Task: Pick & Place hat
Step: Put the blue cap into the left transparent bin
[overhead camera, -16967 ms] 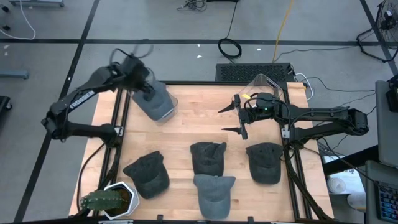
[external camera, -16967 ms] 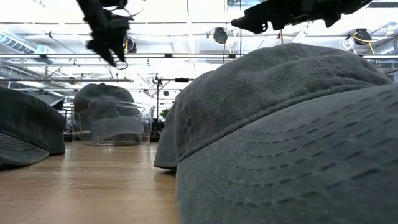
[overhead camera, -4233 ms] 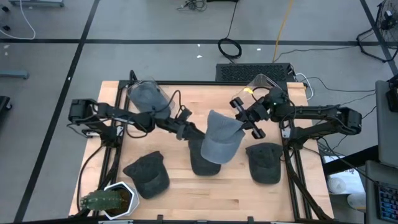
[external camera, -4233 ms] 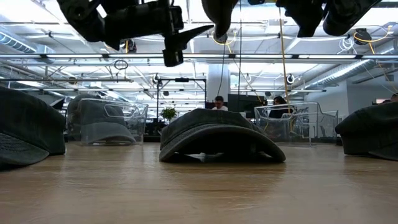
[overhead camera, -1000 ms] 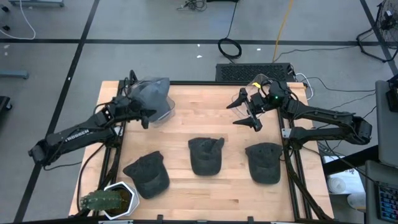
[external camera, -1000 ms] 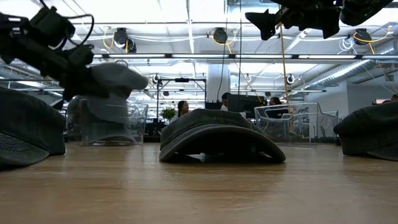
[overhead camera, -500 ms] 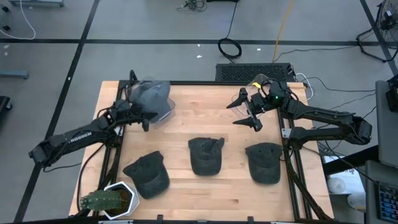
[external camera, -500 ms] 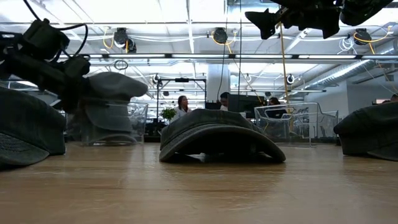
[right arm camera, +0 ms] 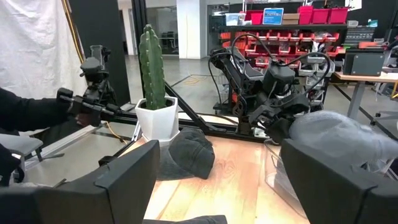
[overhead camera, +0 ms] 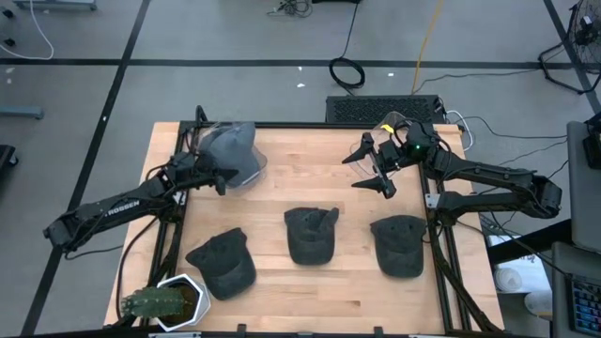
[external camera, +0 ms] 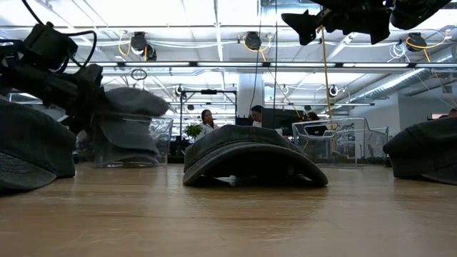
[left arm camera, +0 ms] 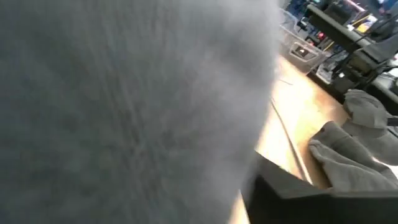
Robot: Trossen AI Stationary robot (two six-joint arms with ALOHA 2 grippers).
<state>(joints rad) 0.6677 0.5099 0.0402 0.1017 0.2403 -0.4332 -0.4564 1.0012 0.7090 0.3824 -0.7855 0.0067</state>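
Observation:
A light grey hat sits over the clear bin at the table's far left. In the low view its brim rests on another grey hat inside that bin. My left gripper is at the hat's near-left side, and grey cloth fills its wrist view, hiding how it meets the hat. My right gripper hangs open above the far right of the table, with nothing between its fingers.
Three dark hats lie crown up on the near half of the table: left, middle, right. A potted cactus stands at the near left corner. A second clear bin stands at the far right.
My left gripper has gone down a little with the light grey hat. The hat has sunk from above the clear bin onto the hat lying inside it. My right gripper has kept still and open.

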